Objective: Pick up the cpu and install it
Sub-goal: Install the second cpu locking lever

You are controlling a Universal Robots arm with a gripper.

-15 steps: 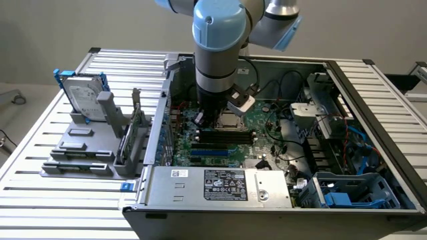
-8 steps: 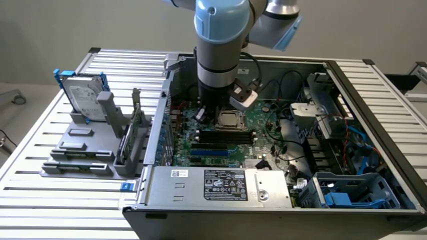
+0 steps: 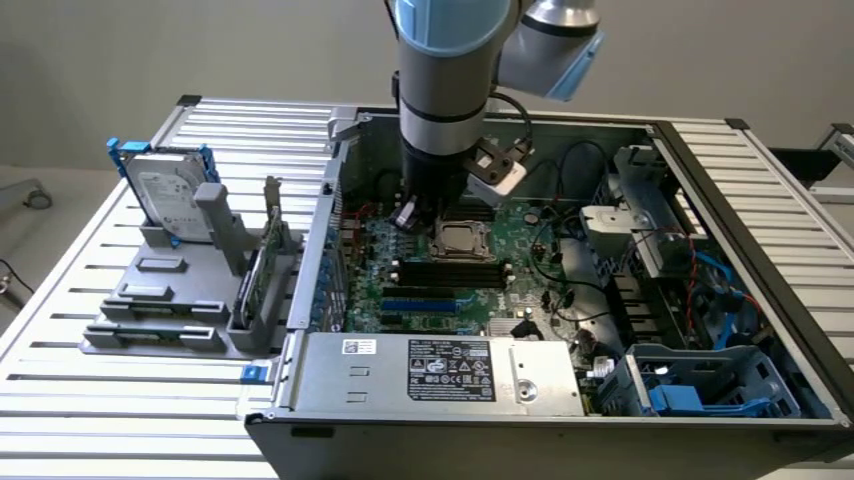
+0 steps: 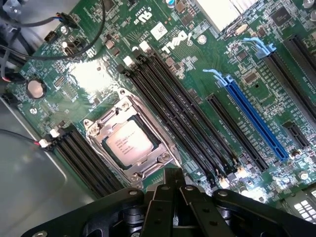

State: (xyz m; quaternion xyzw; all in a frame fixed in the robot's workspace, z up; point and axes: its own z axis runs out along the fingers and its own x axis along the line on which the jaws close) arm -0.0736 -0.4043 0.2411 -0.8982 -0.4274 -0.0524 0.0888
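exterior view: arm lowered into the open computer case (image 3: 747,300), over the motherboard (image 3: 454,285).
largest to smallest: the case surrounds the pincer (image 3: 404,213); the green motherboard lies under it, its black memory slots (image 4: 182,113) just beyond the tips; the cpu (image 4: 129,143) sits flat in its metal-framed socket (image 4: 129,140), just ahead of and below the pincer, untouched. the pincer's fingers (image 4: 170,195) are pressed together, empty.

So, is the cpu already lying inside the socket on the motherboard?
Yes, in the wrist view the cpu lies flat inside the metal socket frame on the motherboard, with the shut gripper close beside it, holding nothing.
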